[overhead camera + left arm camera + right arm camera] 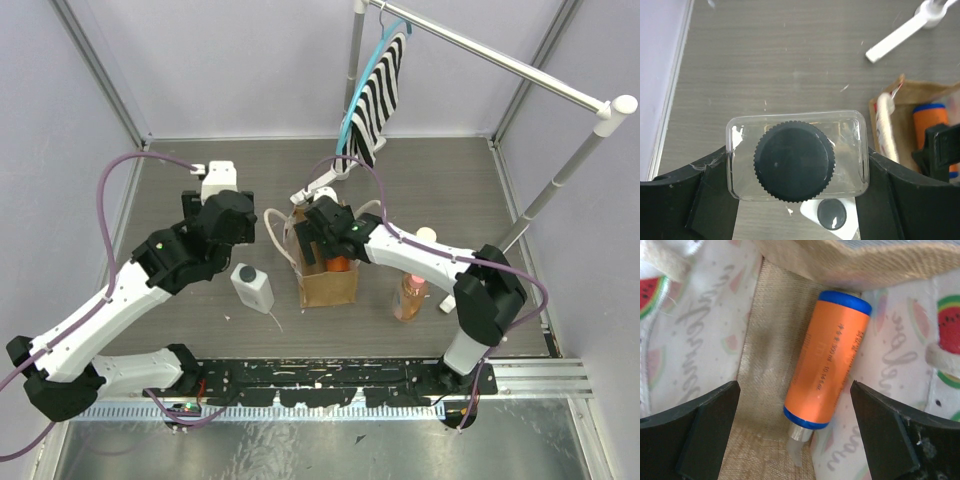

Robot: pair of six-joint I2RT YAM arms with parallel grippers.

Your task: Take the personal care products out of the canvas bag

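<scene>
orange bottle = only thing i can see inside the bag. it sits low, slanted against the watermelon lining, wide blue end at the far side, clear nozzle end nearer the claw. lying vs leaning: can't tell.

handling, imo: prob light, hard plastic, smooth + round, so likely to roll or slip if pinched near an end. best grab is mid-body across the width, btwn the blue bands, off the nozzle. bag is soft cloth and its top edge folds in over the bottle. lining or the cream handles could snag a finger, or the bag could lift w/ the bottle.

right claw: wide open at the bag mouth, pointing in, a finger either side of the bottle, not touching.

left claw: closed on a squat clear-looking bottle w/ black ribbed cap, up over the table, left of the bag.

out of the bag:
- white bottle, dark cap, just left of the bag
- pink bottle, right of the bag
- cream bottle, behind the pink one, mostly hidden by the right arm
</scene>
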